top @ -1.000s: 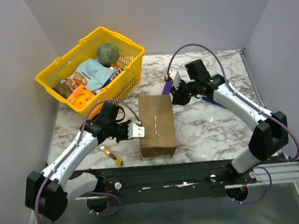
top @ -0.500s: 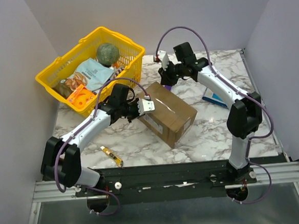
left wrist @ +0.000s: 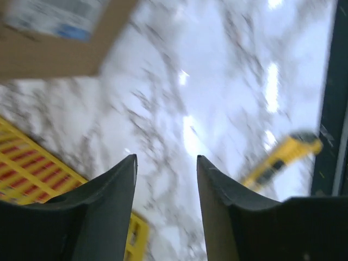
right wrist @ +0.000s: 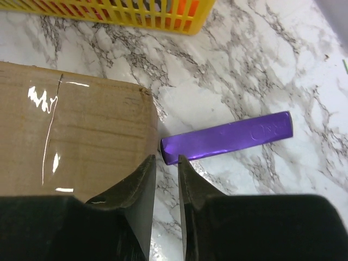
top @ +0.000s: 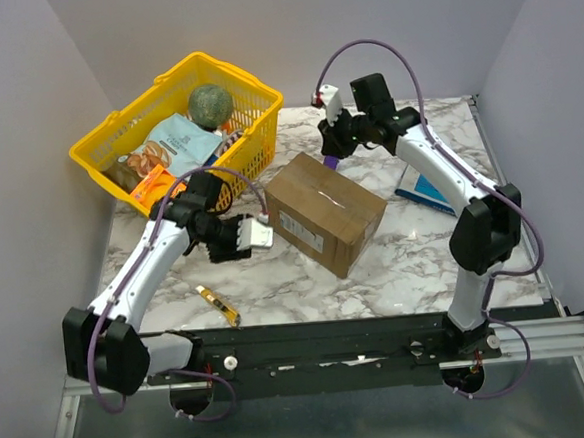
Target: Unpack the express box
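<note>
Now the scene is different from a second ago. Then the plain brown cardboard express box lay straight, and your left gripper pressed shut against its side. At this moment the box stands on a diagonal with its printed label toward the left jaws. Those jaws are wide apart with nothing between them, drawn a little away from the label side.

I judge that the turning is done, but the taped seam on top is closed, so the opening itself is not yet begun.

Your right gripper hovers at the far corner of the box, jaws narrow and empty. Just ahead of them lies the slim purple box, near the carton but apart from it.

Beside the left jaws stands the yellow plastic basket, and on their near side lies a yellow utility knife. Free room on the white marbled table is right of the carton, up to the flat blue packet.
</note>
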You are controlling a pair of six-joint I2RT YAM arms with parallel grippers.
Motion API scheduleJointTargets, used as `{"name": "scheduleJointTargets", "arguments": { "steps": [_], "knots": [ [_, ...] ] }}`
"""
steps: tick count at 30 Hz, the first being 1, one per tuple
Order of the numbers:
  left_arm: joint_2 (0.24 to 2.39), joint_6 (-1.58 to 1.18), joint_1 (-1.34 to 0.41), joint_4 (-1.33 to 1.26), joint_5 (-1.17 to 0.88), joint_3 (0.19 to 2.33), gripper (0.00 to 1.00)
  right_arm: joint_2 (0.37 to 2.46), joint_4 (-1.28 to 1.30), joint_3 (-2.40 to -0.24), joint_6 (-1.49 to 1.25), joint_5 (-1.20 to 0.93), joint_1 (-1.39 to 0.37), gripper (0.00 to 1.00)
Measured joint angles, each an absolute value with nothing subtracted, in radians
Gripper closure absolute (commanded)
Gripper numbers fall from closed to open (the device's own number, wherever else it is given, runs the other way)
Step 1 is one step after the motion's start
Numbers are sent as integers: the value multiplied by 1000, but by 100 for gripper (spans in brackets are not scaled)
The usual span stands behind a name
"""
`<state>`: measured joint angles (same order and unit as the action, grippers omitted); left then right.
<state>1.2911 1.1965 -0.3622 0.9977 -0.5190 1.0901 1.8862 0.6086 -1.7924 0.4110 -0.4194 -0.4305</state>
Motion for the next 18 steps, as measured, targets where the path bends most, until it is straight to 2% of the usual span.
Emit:
{"name": "scheduleJointTargets", "arguments": {
  "steps": [2,6,9,18],
  "knots": [
    [1227,1299,-334,1093,-492,1032,39,1844,609,-1780,393,-419,-417,59],
    [1176,1517,-306,1246,-429,939,38,1739,606,-1739,368,-418,-397,25],
    [1192,1643,-286,1288,-394,880,38,1661,602,-1684,364,-418,-394,20],
    [1185,1843,-257,1225,-380,730,45,1563,606,-1539,368,-404,-395,19]
  ]
}}
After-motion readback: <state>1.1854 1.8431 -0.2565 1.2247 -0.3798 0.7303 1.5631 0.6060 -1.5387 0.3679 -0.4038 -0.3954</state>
